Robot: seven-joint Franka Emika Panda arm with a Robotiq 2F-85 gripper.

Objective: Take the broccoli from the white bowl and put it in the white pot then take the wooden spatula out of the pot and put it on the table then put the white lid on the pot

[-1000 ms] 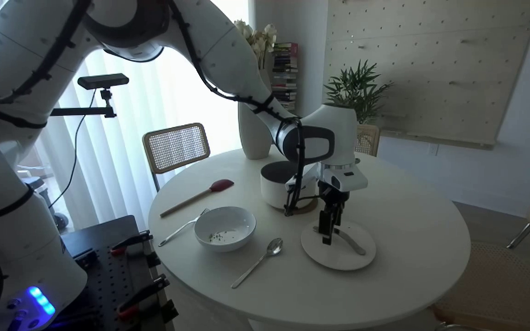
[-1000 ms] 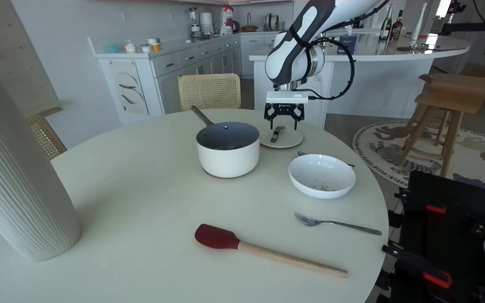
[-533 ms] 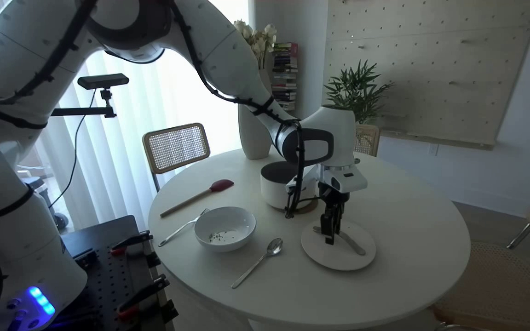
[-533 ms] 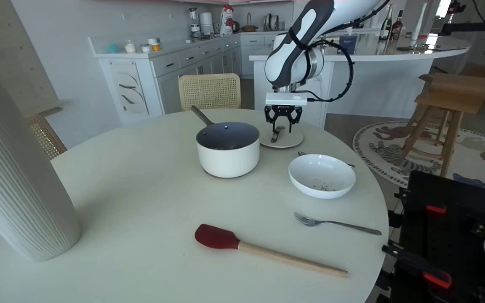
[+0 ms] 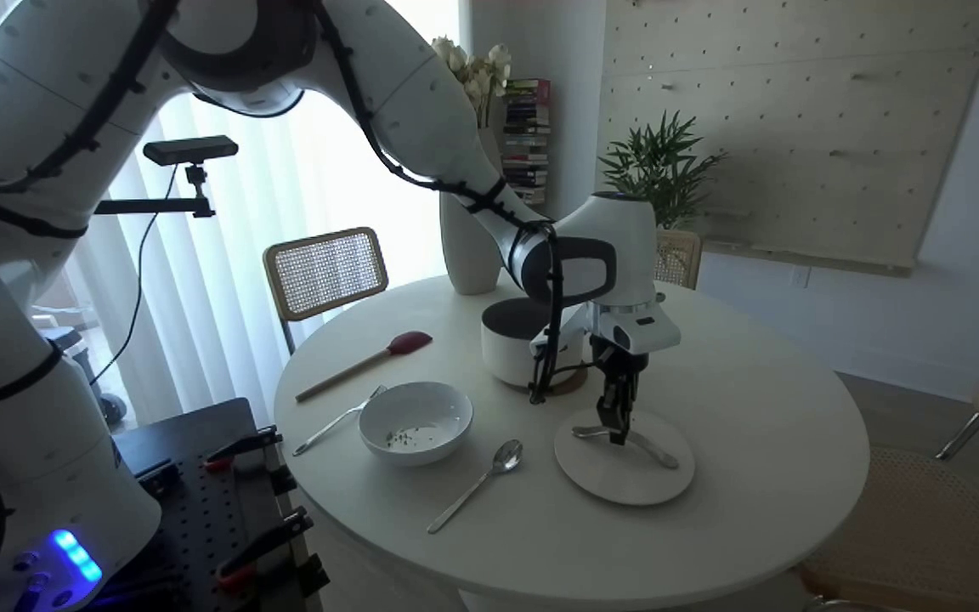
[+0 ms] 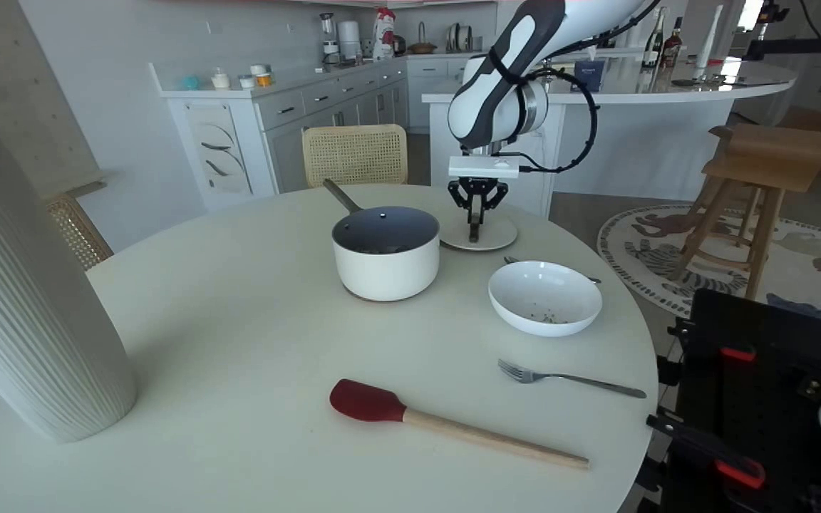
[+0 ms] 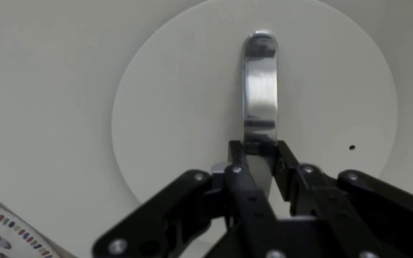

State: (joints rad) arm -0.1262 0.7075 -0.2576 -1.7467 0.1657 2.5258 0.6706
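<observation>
Gripper (image 7: 259,145): points down, fingers (image 7: 286,161) pinching the metal handle (image 7: 261,86) from both sides, away from either end, probably so the load rises level.
White lid (image 7: 177,107): flat on the table (image 6: 254,342), handle up, near the white pot (image 6: 385,271); capping that pot looks like the step in hand.
White pot: uncovered to take the lid, on a brown mat (image 5: 570,382) that presumably shields the surface.
Spoon (image 5: 500,463): flat between lid and white bowl (image 6: 544,292).
White bowl: only green specks (image 5: 409,438) show inside.
Broccoli: cannot be made out; I judge it is in the pot, whose dark inside hides detail.
Fork (image 6: 556,376): lies just beside the bowl.
Wooden spatula (image 6: 462,429): red-headed, flat on the table, out of the pot, as the task asks.
Table: pale, round, matt; a tall ribbed vase (image 6: 40,306) stands on it.
Room: cane chairs (image 6: 355,157) around it; beyond, a leafy plant (image 5: 659,170), glaring pale curtains (image 5: 345,187), a wooden stool (image 6: 774,153) on a patterned rug (image 6: 802,242), then grey cabinets (image 6: 368,114).
</observation>
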